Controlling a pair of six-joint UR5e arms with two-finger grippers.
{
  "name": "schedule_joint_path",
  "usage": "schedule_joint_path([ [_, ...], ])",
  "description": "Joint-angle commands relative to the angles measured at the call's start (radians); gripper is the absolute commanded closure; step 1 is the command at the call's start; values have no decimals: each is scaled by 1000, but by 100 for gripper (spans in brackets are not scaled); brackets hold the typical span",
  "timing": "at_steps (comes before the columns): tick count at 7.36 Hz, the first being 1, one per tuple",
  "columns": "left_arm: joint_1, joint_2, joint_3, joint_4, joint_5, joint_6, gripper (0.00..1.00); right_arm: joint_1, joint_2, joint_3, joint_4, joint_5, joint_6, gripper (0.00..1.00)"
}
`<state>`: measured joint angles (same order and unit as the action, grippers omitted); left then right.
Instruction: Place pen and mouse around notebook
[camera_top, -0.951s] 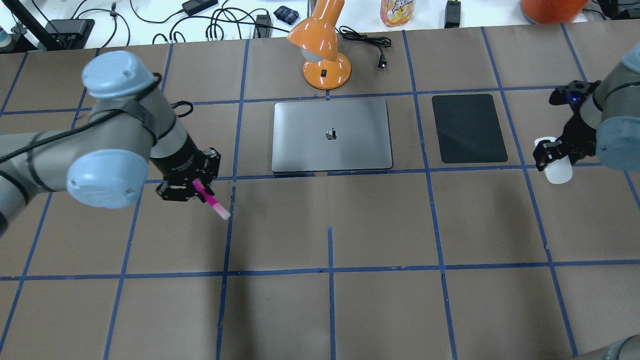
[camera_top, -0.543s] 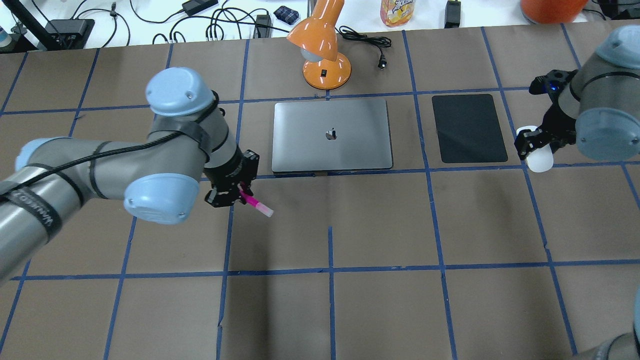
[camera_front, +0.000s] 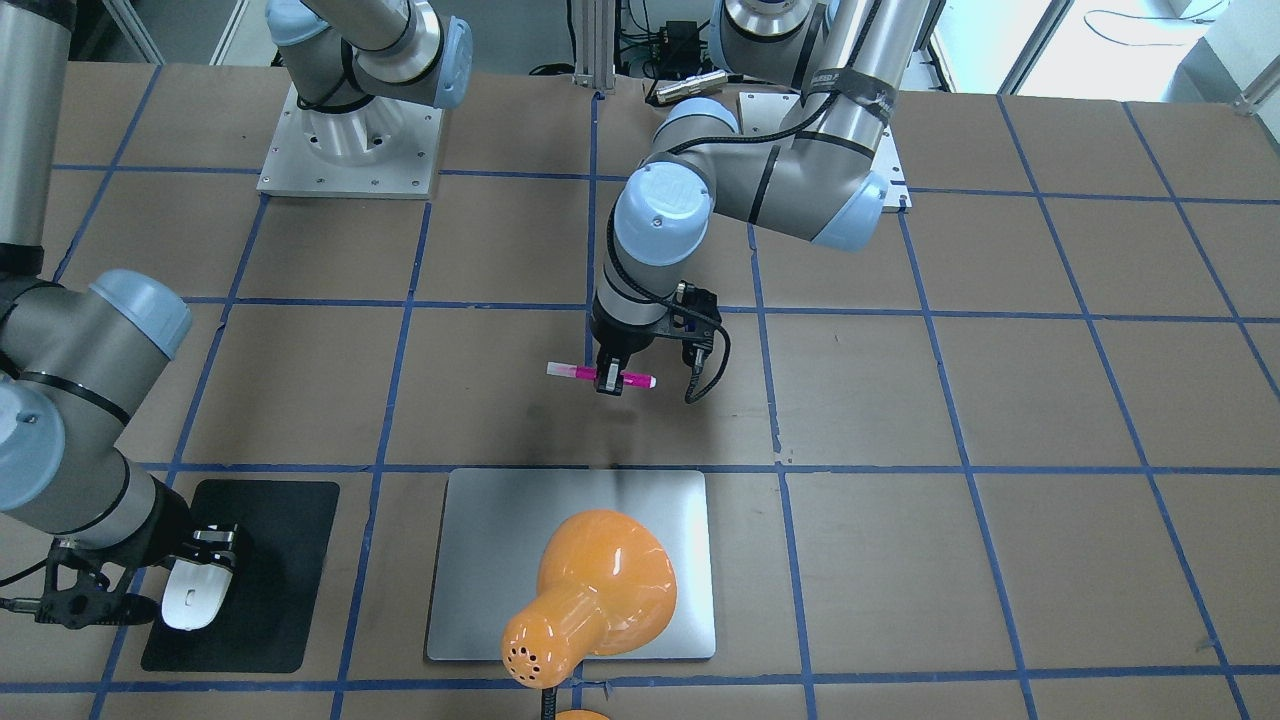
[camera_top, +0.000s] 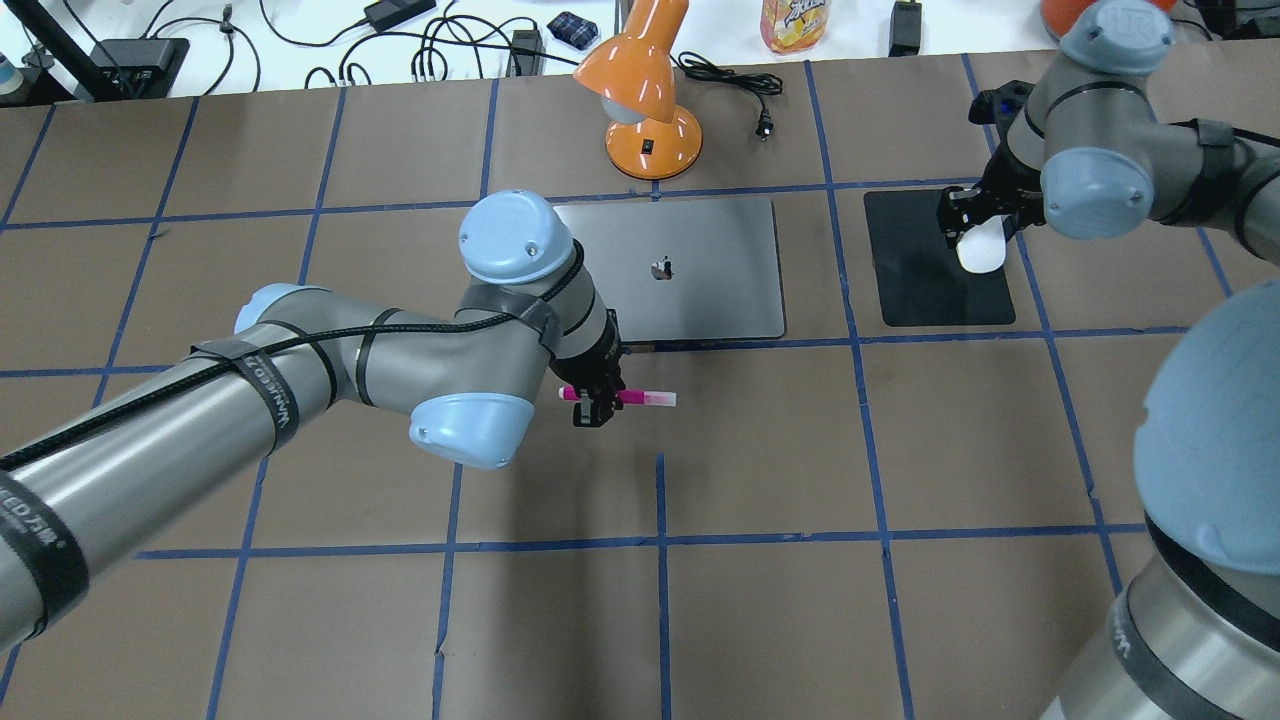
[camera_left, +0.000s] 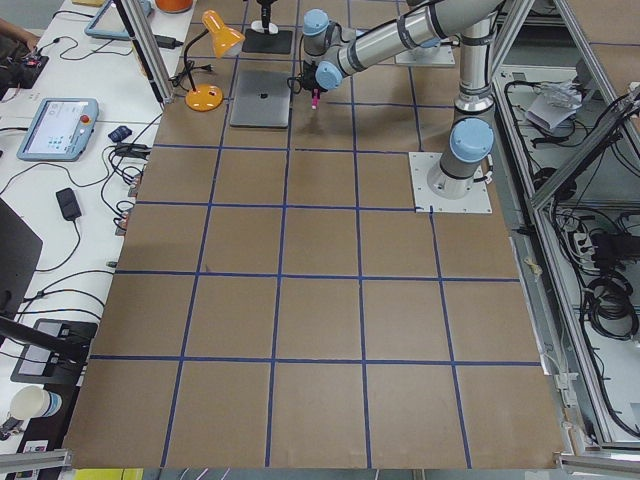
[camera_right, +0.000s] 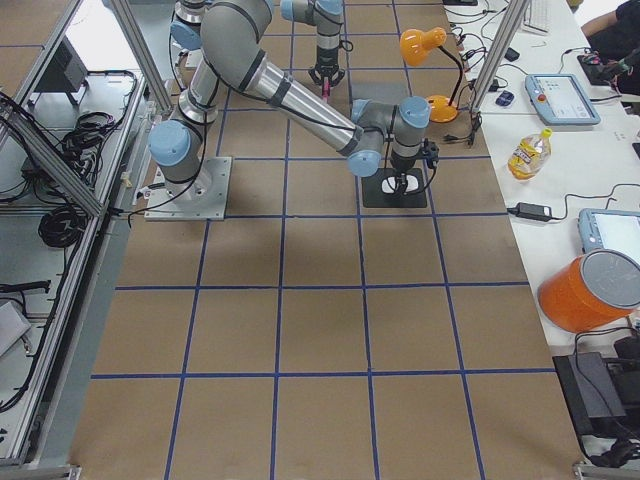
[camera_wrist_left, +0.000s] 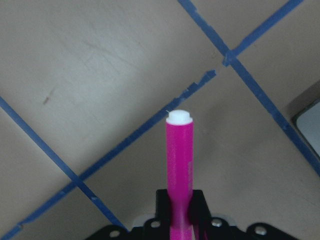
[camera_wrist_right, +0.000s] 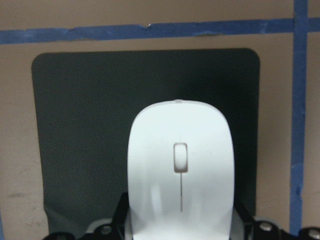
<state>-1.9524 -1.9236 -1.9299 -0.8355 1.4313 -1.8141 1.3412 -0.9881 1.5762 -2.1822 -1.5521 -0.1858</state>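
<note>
The silver-grey notebook (camera_top: 700, 270) (camera_front: 490, 540) lies shut at the table's middle back. My left gripper (camera_top: 597, 402) (camera_front: 608, 381) is shut on the magenta pen (camera_top: 625, 397) (camera_front: 578, 371) (camera_wrist_left: 179, 160). It holds the pen level, just off the notebook's near edge and parallel to it, above the brown table. Far right, my right gripper (camera_top: 978, 228) (camera_front: 192, 585) is shut on the white mouse (camera_top: 982, 250) (camera_front: 188, 598) (camera_wrist_right: 180, 165). The mouse hangs over the right part of the black mat (camera_top: 915, 275) (camera_wrist_right: 85, 125). I cannot tell whether it touches the mat.
An orange desk lamp (camera_top: 645, 100) (camera_front: 590, 590) stands behind the notebook, its head leaning over it in the front-facing view. Cables, a bottle (camera_top: 795, 22) and adapters lie beyond the table's far edge. Blue tape lines grid the brown surface.
My left arm swung right with the pen, from left of the notebook to its near edge, and turned the pen level. My right arm carried the mouse left and away, over the black mat.
</note>
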Motion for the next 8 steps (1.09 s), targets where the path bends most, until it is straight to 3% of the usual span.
schedule_joint_path([
  [1,-36,-29,8,3,5,-4,100,29,14,-9,30,3,39,40],
  [5,-36,-84,15,3,6,6,98,41,19,4,27,-11,20,38],
  [6,-36,-86,15,3,9,6,84,41,17,2,27,-11,19,37],
  [7,-36,-86,15,1,8,6,36,36,19,-5,30,-13,20,29],
  [8,-36,-74,15,1,11,7,0,35,17,-2,36,-14,20,25],
])
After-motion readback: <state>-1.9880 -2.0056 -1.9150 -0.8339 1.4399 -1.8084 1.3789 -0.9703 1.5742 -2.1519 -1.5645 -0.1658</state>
